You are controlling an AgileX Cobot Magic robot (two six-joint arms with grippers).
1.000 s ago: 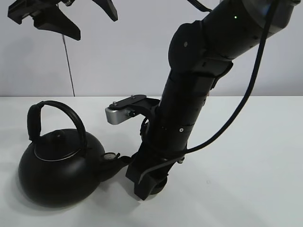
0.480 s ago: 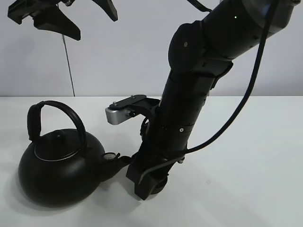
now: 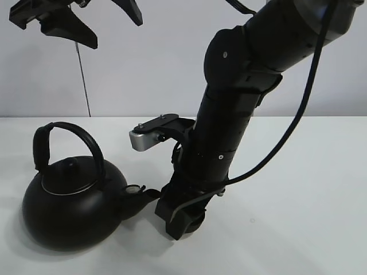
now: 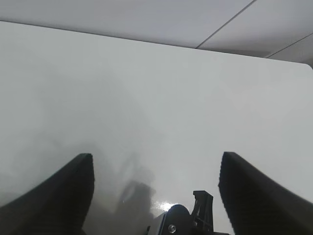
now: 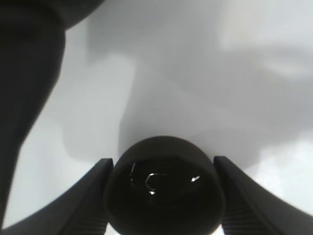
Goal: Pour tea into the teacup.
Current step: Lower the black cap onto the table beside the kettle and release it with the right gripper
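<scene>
On the white table (image 3: 298, 189) the teacup (image 5: 164, 196) stands upright, mouth up, seemingly pinched in the right hand (image 5: 162, 165).

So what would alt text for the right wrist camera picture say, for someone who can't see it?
A small black cup, seen from above, sits gripped between two dark fingers on a white table. A blurred dark shape at one edge is probably the kettle.
</scene>
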